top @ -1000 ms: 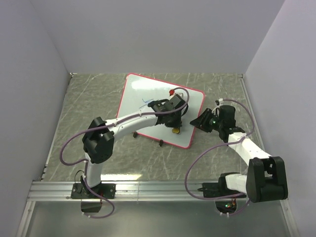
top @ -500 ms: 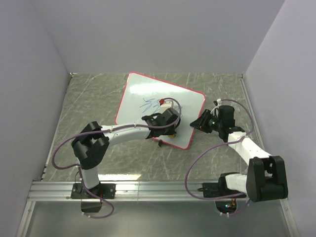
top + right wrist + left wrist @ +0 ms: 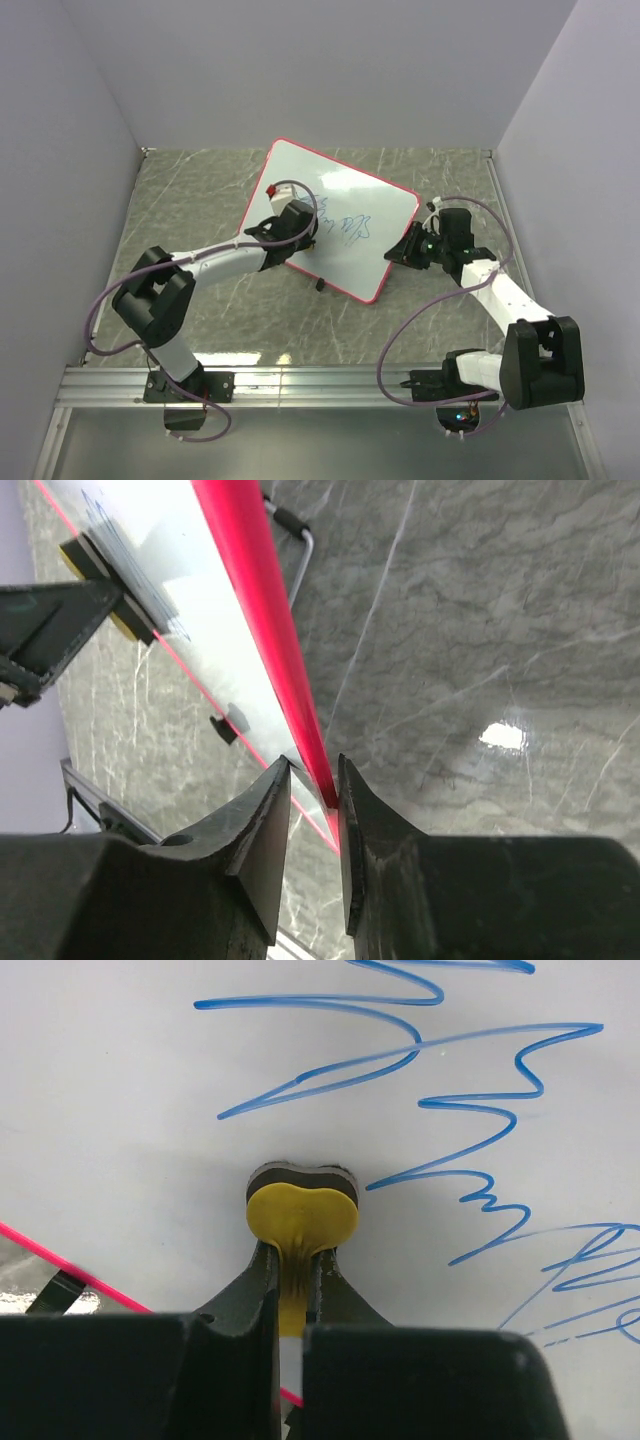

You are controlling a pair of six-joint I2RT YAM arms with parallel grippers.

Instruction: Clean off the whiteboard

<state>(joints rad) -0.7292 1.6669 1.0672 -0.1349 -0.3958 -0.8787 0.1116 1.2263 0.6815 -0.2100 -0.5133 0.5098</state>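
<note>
The whiteboard [image 3: 340,195], white with a red-pink rim, lies tilted on the table with blue scribbles [image 3: 355,228] near its middle. My left gripper [image 3: 305,240] is shut on a small yellow eraser [image 3: 301,1214] that presses on the board's near left part, left of the scribbles [image 3: 450,1110]. My right gripper [image 3: 400,250] is closed on the board's right rim [image 3: 270,620], which runs between its fingers and holds that edge raised off the table.
The grey marble table [image 3: 200,190] is boxed in by white walls on three sides. A metal rail [image 3: 300,385] runs along the near edge by the arm bases. The board's black feet [image 3: 222,727] show under it.
My left gripper has swept left across the board with the eraser, from its right part to its left part. Blue scribbles now show uncovered. The board has turned slightly; the right gripper stays on its rim.
</note>
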